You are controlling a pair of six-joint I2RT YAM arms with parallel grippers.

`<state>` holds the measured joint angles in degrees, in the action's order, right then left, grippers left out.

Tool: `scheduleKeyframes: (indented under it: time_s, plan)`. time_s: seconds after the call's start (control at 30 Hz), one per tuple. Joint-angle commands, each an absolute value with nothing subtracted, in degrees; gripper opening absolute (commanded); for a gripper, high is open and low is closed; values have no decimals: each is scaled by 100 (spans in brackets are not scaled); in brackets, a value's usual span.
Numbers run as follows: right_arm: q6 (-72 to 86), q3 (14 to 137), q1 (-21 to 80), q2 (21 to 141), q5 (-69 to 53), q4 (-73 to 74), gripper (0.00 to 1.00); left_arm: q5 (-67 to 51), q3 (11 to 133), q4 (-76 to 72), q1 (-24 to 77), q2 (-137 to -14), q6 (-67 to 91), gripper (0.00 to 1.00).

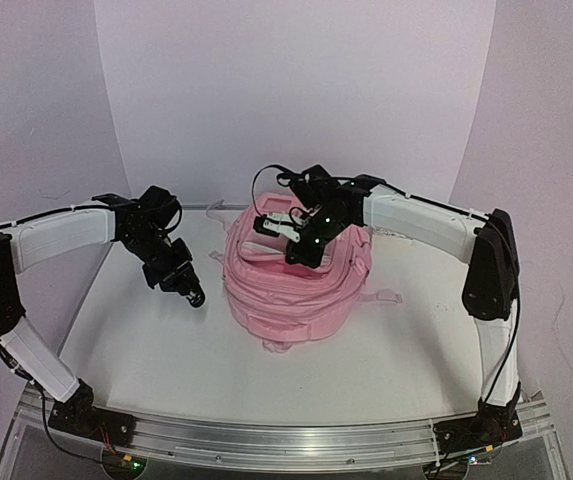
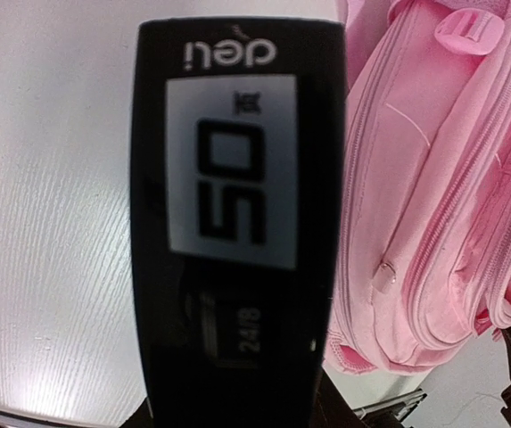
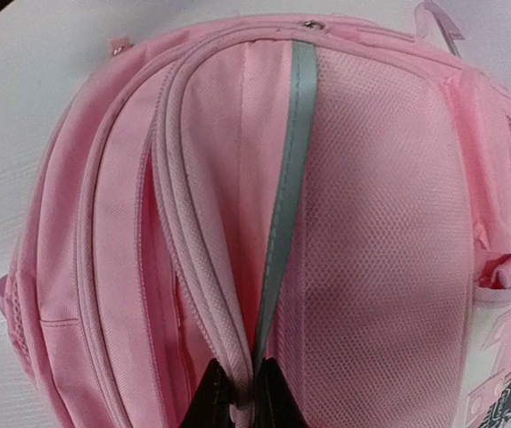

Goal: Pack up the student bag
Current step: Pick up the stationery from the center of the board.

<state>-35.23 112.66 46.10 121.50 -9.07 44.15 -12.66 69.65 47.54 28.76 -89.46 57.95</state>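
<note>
The student bag (image 1: 291, 295), soft pink fabric with mesh padding and a silver strip, lies mid-table; packing is judged barely begun. Its padded edge is pinched shut in the right gripper (image 3: 237, 399); a glossy black stapler (labelled "deli") is clamped by the left gripper (image 1: 190, 292), left of the bag

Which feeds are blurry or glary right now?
Top external: even light, soft shadows, no glare, student bag sharp. Left wrist: black stapler close up, its label slightly soft, table bright. Right wrist: bag mesh crisp, bowed at edges; right pincer dark.
</note>
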Motion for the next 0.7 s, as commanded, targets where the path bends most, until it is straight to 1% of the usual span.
scheduleKeyframes:
  time_s: [0.0,0.1,0.3,0.47,0.67]
  plan:
    - [-2996,12090,4595,12173,-1424,4161,5,-1431,6839,4015,2909,-8372,5976,0]
    - [-2744,12480,4595,12303,-1661,4288,0,-1448,6786,3874,2909,-8247,5973,0]
    - [-1894,13537,4583,12889,-1804,4338,0,-1840,6676,2782,3011,-8107,5887,0]
    - [-921,14542,4523,13345,-2050,4306,0,-2298,6596,1665,3219,-8286,5909,0]
    - [-482,14537,4475,13117,-1865,3983,0,-2822,6640,496,3385,-8759,6016,0]
